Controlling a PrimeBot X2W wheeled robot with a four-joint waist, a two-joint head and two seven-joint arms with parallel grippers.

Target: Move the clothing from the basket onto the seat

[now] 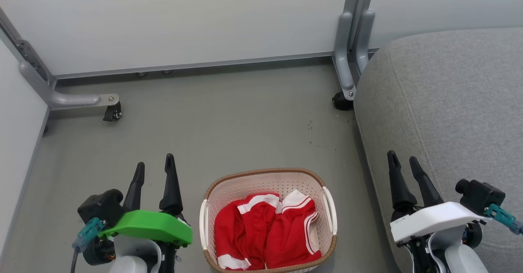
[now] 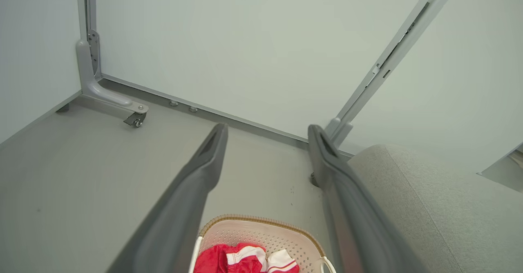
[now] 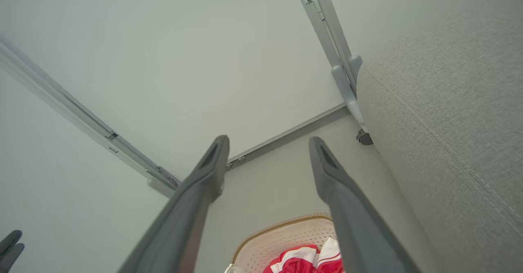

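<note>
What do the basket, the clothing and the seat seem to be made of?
The basket looks like matte cream plastic: moulded perforations, brown woven-look rim. The clothing seems soft red fabric, creased. The seat seems grey textile upholstery, with a stitched seam.

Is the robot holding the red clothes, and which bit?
Nothing is held. The left gripper and the right gripper are both open and empty, and the clothing lies in the basket.
</note>
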